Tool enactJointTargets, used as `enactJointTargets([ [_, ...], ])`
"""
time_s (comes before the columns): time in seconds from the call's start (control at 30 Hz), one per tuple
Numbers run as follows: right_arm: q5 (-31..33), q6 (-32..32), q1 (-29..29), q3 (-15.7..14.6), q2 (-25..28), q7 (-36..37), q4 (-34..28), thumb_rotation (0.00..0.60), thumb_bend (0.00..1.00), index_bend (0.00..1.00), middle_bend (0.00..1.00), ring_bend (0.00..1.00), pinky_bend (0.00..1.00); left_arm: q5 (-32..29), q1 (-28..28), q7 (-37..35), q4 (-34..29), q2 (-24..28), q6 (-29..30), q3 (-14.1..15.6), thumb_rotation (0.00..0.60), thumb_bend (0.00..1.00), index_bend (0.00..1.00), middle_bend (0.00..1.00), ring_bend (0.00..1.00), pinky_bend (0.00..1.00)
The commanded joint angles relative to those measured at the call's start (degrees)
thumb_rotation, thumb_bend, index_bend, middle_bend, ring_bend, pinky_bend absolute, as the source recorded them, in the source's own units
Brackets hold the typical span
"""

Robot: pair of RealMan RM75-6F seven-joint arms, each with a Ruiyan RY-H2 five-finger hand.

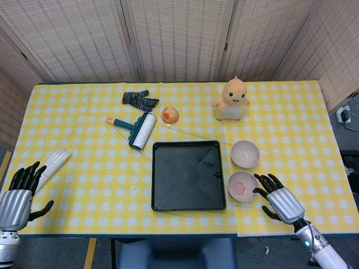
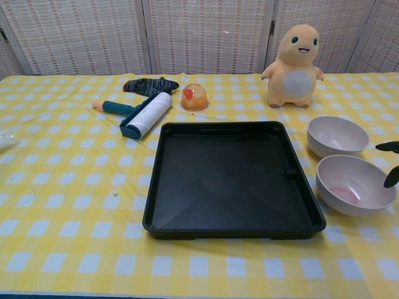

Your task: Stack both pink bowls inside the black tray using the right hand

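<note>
The black tray [image 1: 188,175] [image 2: 230,180] lies empty at the table's middle front. Two pink bowls stand just right of it: the far bowl [image 1: 245,153] [image 2: 337,136] and the near bowl [image 1: 243,185] [image 2: 355,184], which has a pink smear inside. My right hand [image 1: 279,201] is open, fingers spread, close to the near bowl's right rim without touching it; only its dark fingertips [image 2: 391,177] show at the chest view's right edge. My left hand [image 1: 18,194] is open at the front left corner, holding nothing.
A lint roller [image 1: 140,129] and a dark glove [image 1: 139,100] lie at the back left. An orange ball [image 1: 170,115] and a yellow plush toy [image 1: 231,100] stand behind the tray. A clear plastic wrapper [image 1: 54,161] lies near my left hand.
</note>
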Motion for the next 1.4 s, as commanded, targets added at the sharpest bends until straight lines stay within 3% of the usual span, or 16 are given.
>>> enactJointTargets([
  [0.03,0.64,-1.52,0.96,-0.12,-1.07,0.37,1.24,0.600,0.43,0.33,0.00,0.00,0.00,-0.07,-0.15,-0.06,0.03,-0.04,-0.16,-0.15,0.600,0.28,0.00,0.02,0.08,0.00],
  [0.33,1.61,-3.27,3.10,0.52,-5.04,0.38,5.19,0.600,0.43,0.38,0.00,0.00,0.00,-0.17,-0.17,-0.73,0.03,0.20,-0.43,-0.12,0.600,0.28,0.00,0.02,0.08,0.00],
  [0.73,1.73,-0.44,4.12,1.74,-10.59,-0.90,10.73,0.600,0.44,0.60,0.02,0.02,0.00,-0.58,-0.02,-0.69,0.03,0.40,-0.22,-0.38,0.600,0.28,0.00,0.02,0.08,0.00],
  [0.9,0.81,1.49,4.25,1.43,-10.65,-0.74,10.37,0.600,0.43,0.65,0.04,0.03,0.00,-0.26,0.08,-0.74,-0.18,0.53,-0.05,-0.23,0.600,0.28,0.00,0.02,0.08,0.00],
  [1.2,-1.41,7.16,4.28,2.27,-8.44,-3.43,6.17,0.600,0.43,0.65,0.05,0.03,0.00,0.43,0.15,-0.69,-0.51,0.56,0.21,-0.02,0.600,0.28,0.00,0.02,0.08,0.00],
  [1.4,-0.31,2.92,8.28,4.56,-9.58,-4.52,4.01,0.600,0.43,0.65,0.05,0.03,0.00,0.72,0.07,-0.69,-0.65,0.54,0.07,0.11,0.600,0.28,0.00,0.02,0.08,0.00],
])
